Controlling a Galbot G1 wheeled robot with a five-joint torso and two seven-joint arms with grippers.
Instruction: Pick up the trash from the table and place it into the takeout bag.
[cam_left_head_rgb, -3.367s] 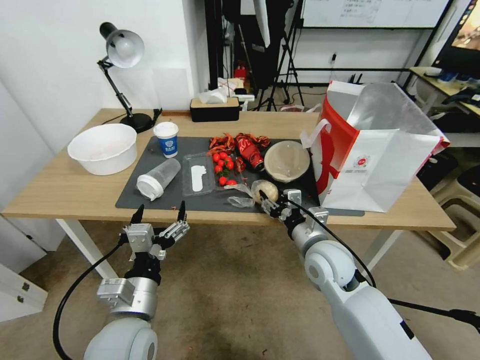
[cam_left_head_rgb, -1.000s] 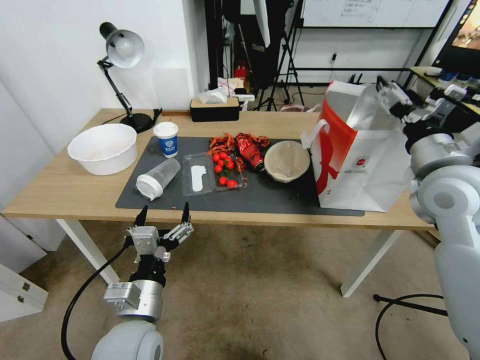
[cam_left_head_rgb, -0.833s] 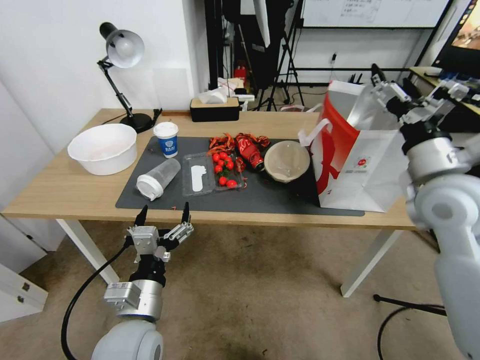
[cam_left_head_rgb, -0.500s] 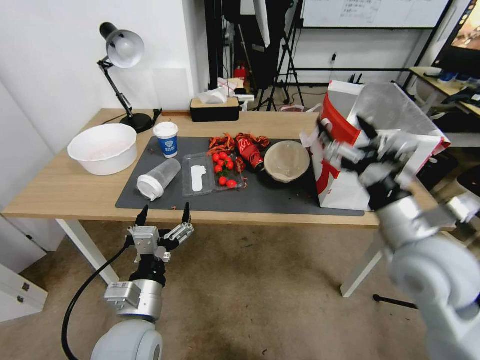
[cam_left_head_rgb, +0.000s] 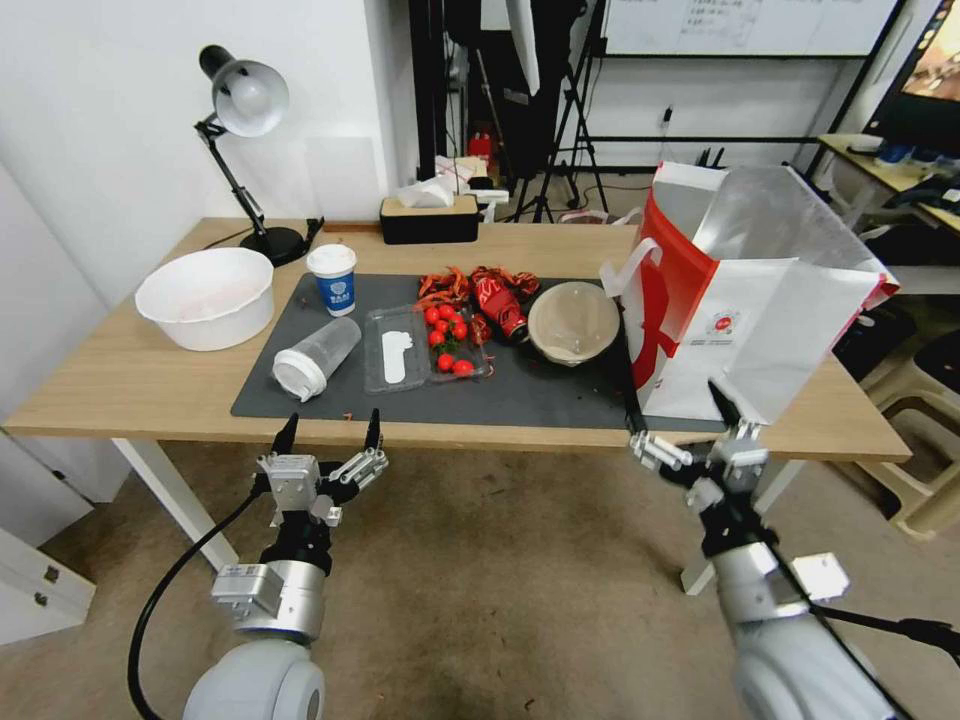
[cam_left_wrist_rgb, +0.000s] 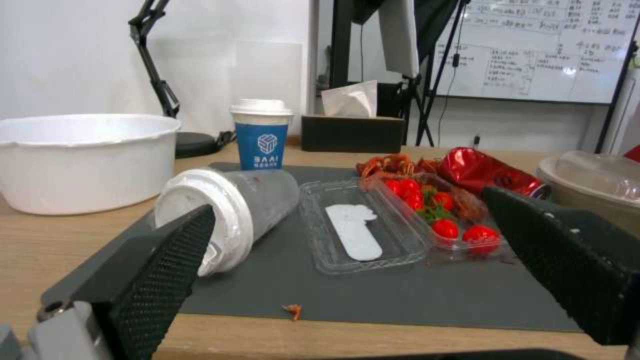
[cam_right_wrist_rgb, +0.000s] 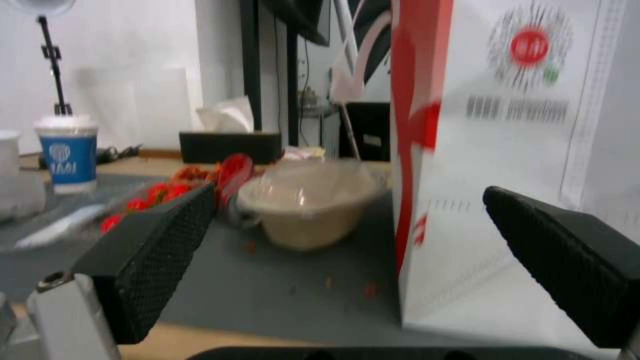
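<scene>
The takeout bag (cam_left_head_rgb: 760, 300) stands open at the right end of the table (cam_left_head_rgb: 120, 380). On the dark mat (cam_left_head_rgb: 540, 400) lie the trash pieces: a beige bowl (cam_left_head_rgb: 573, 321) beside the bag, a crushed red can (cam_left_head_rgb: 500, 300), a clear white-lidded cup (cam_left_head_rgb: 315, 357) on its side, and an upright paper cup (cam_left_head_rgb: 333, 278). My right gripper (cam_left_head_rgb: 675, 410) is open and holds nothing, just above the table's front edge in front of the bag. The left gripper (cam_left_head_rgb: 328, 432) is open too, above the front edge facing the lidded cup (cam_left_wrist_rgb: 227, 210). The right wrist view faces the bowl (cam_right_wrist_rgb: 313, 205) and the bag (cam_right_wrist_rgb: 507, 150).
A clear tray with cherry tomatoes (cam_left_head_rgb: 425, 345) and red crayfish shells (cam_left_head_rgb: 445, 285) lie mid-mat. A white basin (cam_left_head_rgb: 207, 296) and a desk lamp (cam_left_head_rgb: 245, 100) stand at the left, with a black tissue box (cam_left_head_rgb: 429, 218) at the back edge. Stools (cam_left_head_rgb: 920, 400) stand right of the table.
My right gripper took the bun from the mat's front edge up over the bag, opened, and swung back down to the table's front edge. The bun is gone from the mat. The left arm stayed.
</scene>
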